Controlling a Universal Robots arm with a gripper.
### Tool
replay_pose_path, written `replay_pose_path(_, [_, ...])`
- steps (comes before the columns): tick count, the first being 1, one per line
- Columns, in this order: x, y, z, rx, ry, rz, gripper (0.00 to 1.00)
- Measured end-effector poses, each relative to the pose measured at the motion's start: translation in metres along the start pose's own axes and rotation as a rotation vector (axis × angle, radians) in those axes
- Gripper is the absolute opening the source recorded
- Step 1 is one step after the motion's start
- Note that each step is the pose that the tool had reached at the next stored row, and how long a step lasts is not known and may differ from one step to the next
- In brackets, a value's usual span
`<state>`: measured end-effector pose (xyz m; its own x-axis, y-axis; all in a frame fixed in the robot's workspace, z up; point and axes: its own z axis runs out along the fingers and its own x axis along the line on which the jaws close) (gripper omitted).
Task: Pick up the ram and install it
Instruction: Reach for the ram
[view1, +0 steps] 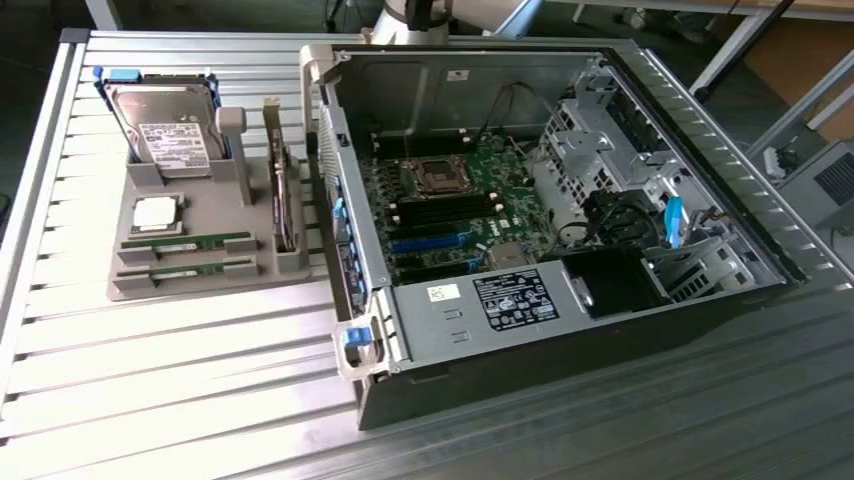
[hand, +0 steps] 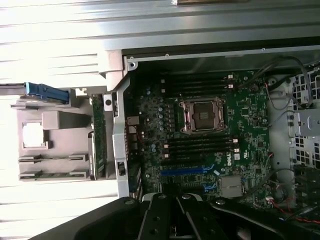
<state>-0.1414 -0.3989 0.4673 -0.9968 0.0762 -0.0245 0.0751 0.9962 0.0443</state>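
Gripper jaws together, holding nothing, hanging over the green motherboard in the open sheet-steel PC case. Ram & twin, thin green sticks, sit in slots of the grey moulded tray, 9 o'clock of the case in the ext. view; the slots prob. keep them steady for pickup.

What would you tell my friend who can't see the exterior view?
An open computer case lies on a slatted metal table, its green motherboard showing. At the exterior view's left, a grey holder keeps two green ram sticks, a processor chip and a hard drive.
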Motion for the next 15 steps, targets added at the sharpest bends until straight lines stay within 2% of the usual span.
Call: replay_pose_path(15, [0.0064,-0.0005,-0.0002,0.0001,0.0,0.0,0.09])
